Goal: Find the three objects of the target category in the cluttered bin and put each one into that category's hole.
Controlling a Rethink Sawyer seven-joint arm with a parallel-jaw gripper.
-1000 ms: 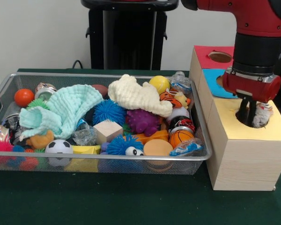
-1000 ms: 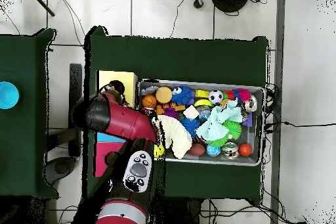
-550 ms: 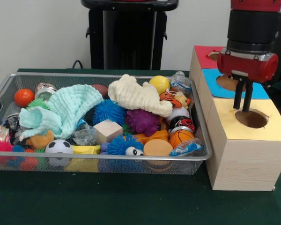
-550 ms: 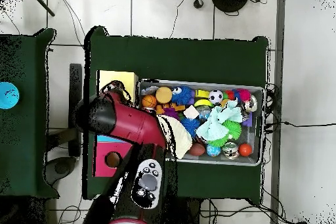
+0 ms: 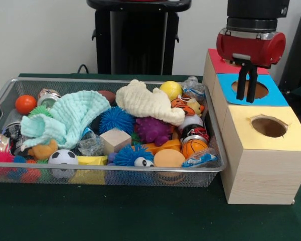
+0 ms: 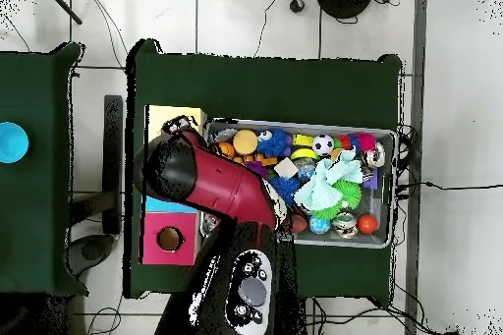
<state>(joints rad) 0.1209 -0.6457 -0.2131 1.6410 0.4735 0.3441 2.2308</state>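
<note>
We judge the search unfinished: the bin [image 5: 0, 108] beside the box [image 5: 263, 173] is heaped with clutter, the yellow hole [image 5: 269, 126] shows something whitish inside, and the gripper [image 5: 247, 99] hangs empty, fingers narrowly parted, above the blue hole [image 5: 258, 91].

mint green cloth [image 5: 70, 118], cream cloth [image 5: 146, 102], black-and-white ball [image 5: 63, 157]

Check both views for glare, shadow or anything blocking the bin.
Front view: even light, no glare, wire bin fully visible, dark interior in the yellow hole. Overhead view: the red arm covers the bin's near-box end; white floor tiles look bright.
</note>
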